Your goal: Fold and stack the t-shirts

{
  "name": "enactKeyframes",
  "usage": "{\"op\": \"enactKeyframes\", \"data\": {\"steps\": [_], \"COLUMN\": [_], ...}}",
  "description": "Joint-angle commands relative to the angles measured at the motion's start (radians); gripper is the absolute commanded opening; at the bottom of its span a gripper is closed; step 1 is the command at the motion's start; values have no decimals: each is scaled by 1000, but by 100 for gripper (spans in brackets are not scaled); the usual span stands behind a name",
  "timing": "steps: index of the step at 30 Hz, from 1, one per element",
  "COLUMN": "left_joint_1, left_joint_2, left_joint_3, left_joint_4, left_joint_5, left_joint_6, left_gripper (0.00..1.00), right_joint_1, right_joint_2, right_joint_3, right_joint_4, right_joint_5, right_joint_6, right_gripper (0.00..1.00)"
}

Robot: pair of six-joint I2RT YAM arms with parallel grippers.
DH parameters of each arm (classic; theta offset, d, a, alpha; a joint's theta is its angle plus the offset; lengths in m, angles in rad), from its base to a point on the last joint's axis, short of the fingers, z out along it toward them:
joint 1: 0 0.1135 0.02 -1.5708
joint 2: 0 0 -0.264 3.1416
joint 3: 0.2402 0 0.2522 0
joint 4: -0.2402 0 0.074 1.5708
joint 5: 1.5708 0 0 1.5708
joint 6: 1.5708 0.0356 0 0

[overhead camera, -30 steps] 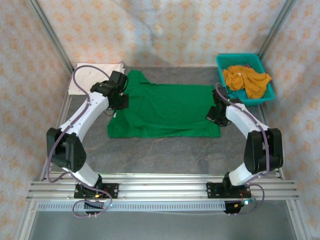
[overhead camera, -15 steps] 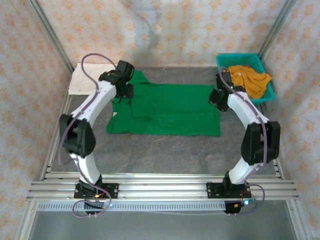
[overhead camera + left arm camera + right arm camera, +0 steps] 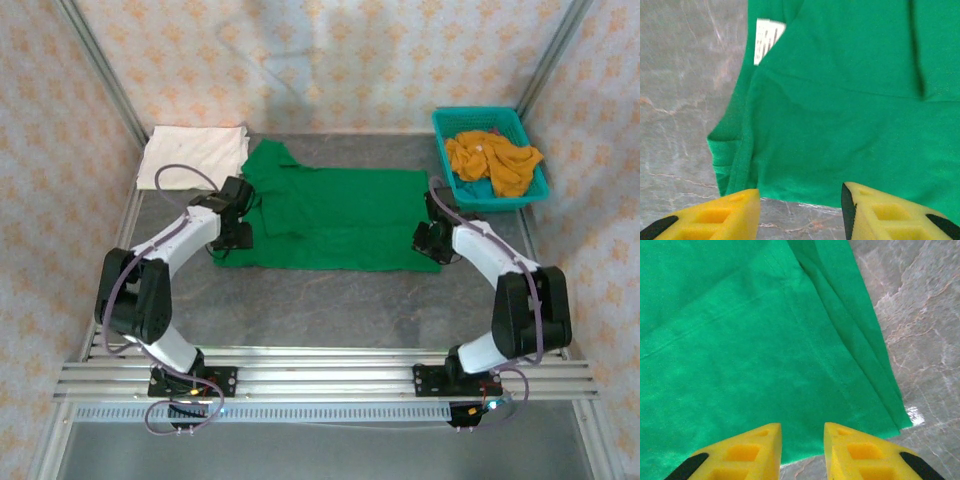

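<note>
Right, top camera first. The green t-shirt (image 3: 340, 215) lies spread on the grey table (image 3: 330, 295), roughly in the middle, with a fold of cloth lying over its left part. My left gripper (image 3: 232, 238) sits low at the shirt's near-left corner, and my right gripper (image 3: 430, 242) is low at its near-right corner. At the back left, the cream-white t-shirt (image 3: 195, 155) lies flat, close to the green shirt's collar end. At the back right, the mustard-orange t-shirts (image 3: 492, 160) are heaped in the teal basket (image 3: 478, 111), close to the green one.

Next, my left wrist camera. The left gripper (image 3: 800, 200) has its yellow fingers (image 3: 725, 215) a fair way apart and nothing between them. Through the gap I see the green t-shirt (image 3: 850, 100) with its hem just ahead of the tips, and bare table below that. A white label (image 3: 769, 40) shows at the shirt's left edge, where the cloth is doubled over.

Last, my right wrist camera. The right gripper (image 3: 801, 440) is parted only narrowly and grips nothing. The green t-shirt (image 3: 740, 330) fills the space ahead of the tips. Its layered side edge runs down to a corner at the lower right, with the table (image 3: 920, 315) beyond.
</note>
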Motion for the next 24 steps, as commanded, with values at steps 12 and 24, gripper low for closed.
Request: {"op": "enactKeyframes", "data": {"steps": [12, 24], "left_joint_1": [54, 54], "left_joint_2": [-5, -302], "left_joint_3": [-184, -354], "left_joint_4": [57, -53], "left_joint_5": [76, 168], "left_joint_6": [-94, -207], "left_gripper": [40, 37], "right_joint_1": [2, 3], "right_joint_2": [100, -135], "right_joint_3": [-107, -207], "right_joint_4": [37, -94], "right_joint_5": [-19, -47], "right_joint_6": [61, 86], "right_gripper": [25, 25]}}
